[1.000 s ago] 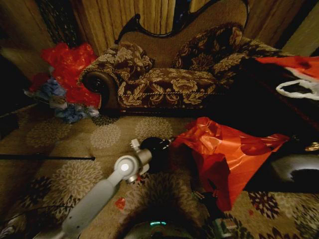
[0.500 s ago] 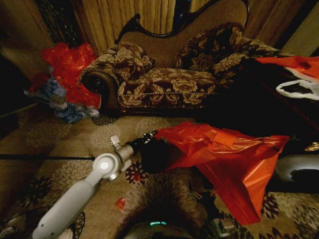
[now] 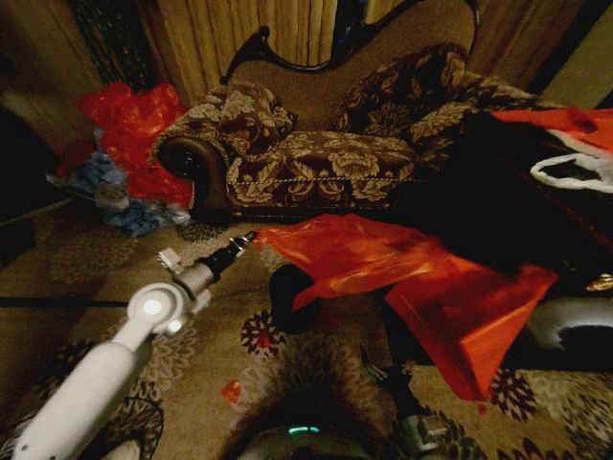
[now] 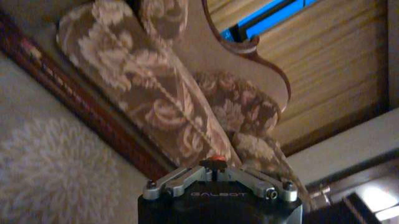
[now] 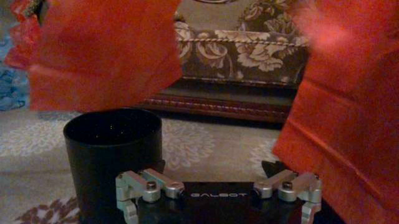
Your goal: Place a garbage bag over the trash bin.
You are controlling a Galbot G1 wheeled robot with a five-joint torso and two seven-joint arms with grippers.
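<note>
The garbage bag (image 3: 383, 264), glossy red film, hangs stretched out above the carpet, and its far end droops to the right (image 5: 349, 116). My left gripper (image 3: 244, 241) is shut on its left corner; a bit of red shows between the closed fingertips (image 4: 216, 161). The trash bin (image 3: 287, 299), small, black and round, stands upright on the carpet under the bag's left part, its mouth uncovered (image 5: 115, 140). My right gripper (image 3: 378, 369) is low to the right of the bin, open, with nothing between its spread fingers (image 5: 218, 193).
A floral sofa (image 3: 316, 144) stands across the back. A mound of red and blue plastic (image 3: 124, 144) lies at its left end. A dark bulky mass topped by a flat red stack (image 3: 575, 125) is on the right. A red scrap (image 3: 231, 390) lies on the carpet.
My left gripper has moved left and away from me, pulling the bag's corner with it. The bag has spread wide and come above the bin, which now shows less.
</note>
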